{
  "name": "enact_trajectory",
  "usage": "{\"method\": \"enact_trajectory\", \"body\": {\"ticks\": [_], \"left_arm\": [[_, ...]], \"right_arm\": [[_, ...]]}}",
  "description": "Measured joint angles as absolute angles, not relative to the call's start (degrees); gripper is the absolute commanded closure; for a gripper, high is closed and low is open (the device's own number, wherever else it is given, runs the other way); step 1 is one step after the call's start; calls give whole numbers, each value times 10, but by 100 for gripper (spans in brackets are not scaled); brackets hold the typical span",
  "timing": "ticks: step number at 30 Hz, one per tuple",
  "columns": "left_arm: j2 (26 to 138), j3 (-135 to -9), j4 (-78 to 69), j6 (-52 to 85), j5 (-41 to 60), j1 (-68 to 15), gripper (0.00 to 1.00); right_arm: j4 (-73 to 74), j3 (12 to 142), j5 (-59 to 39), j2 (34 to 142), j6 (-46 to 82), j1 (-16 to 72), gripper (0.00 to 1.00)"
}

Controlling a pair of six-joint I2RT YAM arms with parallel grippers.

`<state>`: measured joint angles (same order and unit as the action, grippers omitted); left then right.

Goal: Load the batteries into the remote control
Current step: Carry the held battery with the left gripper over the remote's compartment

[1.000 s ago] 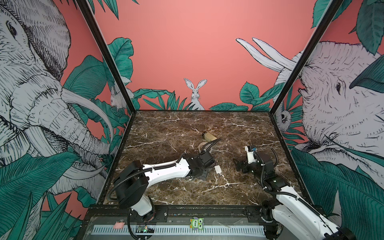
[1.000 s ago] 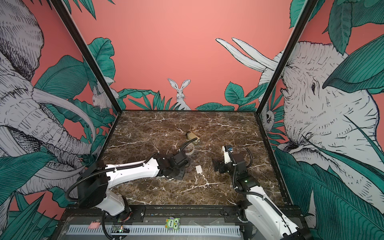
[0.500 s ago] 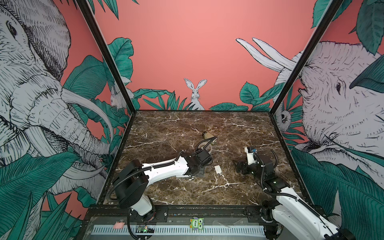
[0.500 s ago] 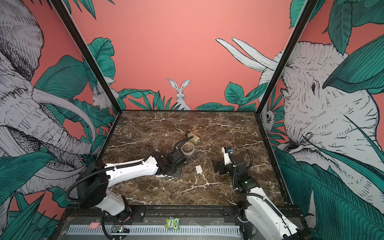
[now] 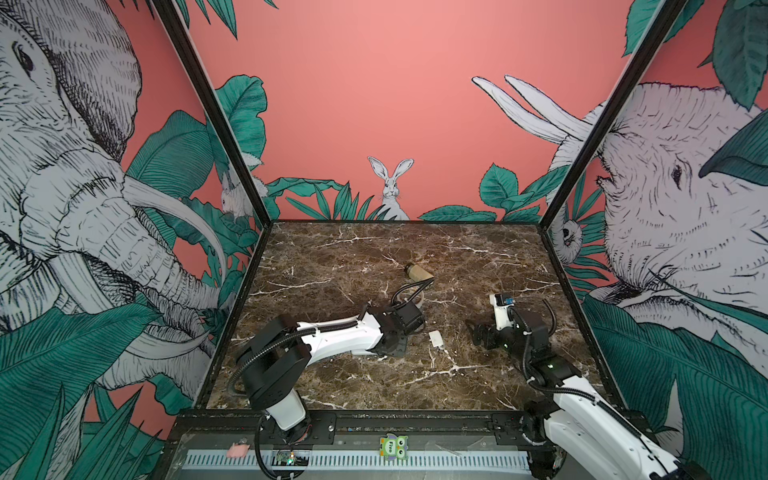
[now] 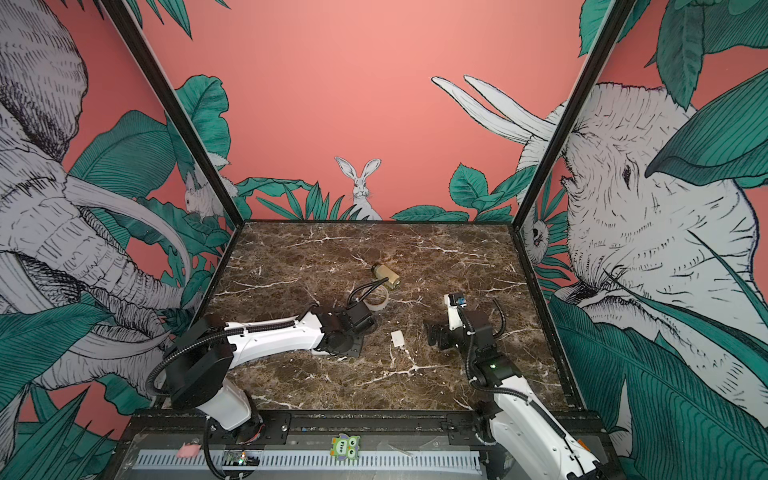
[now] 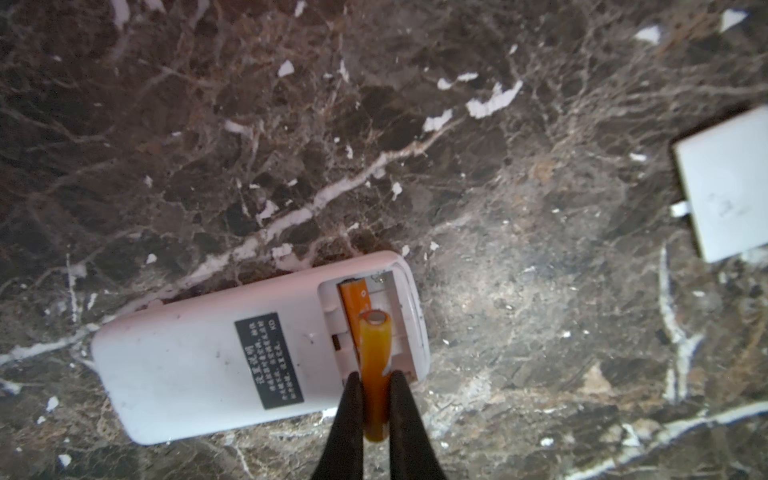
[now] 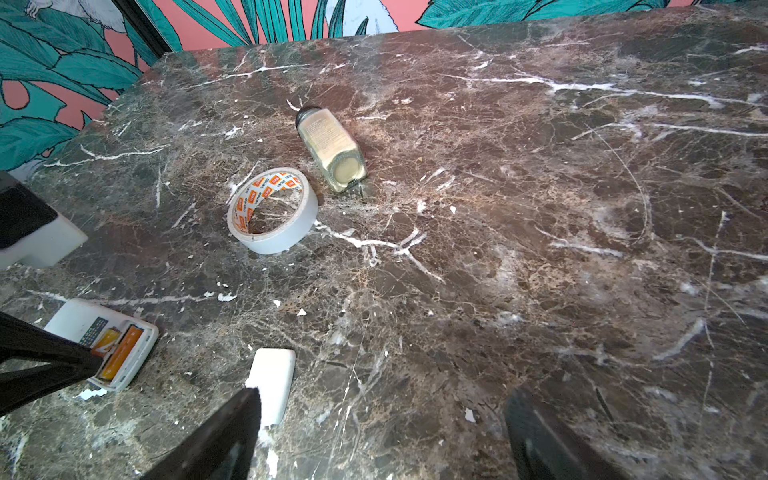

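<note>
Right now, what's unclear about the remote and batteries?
- Remote control: in both top views the left arm mostly covers it; its front faces down.
- Held battery: the left claw hides its sides in the left wrist view; seated or not, unclear.
- Other battery: partly behind the held one; markings too small.

Left arm (image 5: pixel 340 336) reaches low and nearly level from its base toward mid-scene in both top views, wrist pitched down. Left end effector (image 7: pixel 376 378) clamped: both black fingers (image 7: pixel 349 415) pinch a battery (image 7: pixel 374 349) between their tips. Right arm (image 5: pixel 590 415) rises from its base, elbow bent, wrist angled down and inward. Right end effector (image 8: pixel 382 397) spread wide, its fingers (image 8: pixel 232 432) well apart, empty.
</note>
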<state>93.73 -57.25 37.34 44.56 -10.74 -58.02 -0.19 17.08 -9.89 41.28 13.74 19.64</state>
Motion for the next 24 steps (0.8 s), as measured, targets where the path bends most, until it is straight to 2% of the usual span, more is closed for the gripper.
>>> {"method": "enact_trajectory", "body": {"ticks": [11,19,24], "left_arm": [[951,-573,369,446,-99,-579,90],[951,-573,369,446,-94,-579,90],[951,-573,369,449,-89,-577,85]], "right_arm": [[-2,171,-99,411,137,196,9],[-2,171,-99,408,137,196,10],[-2,171,-99,408,137,196,10]]}}
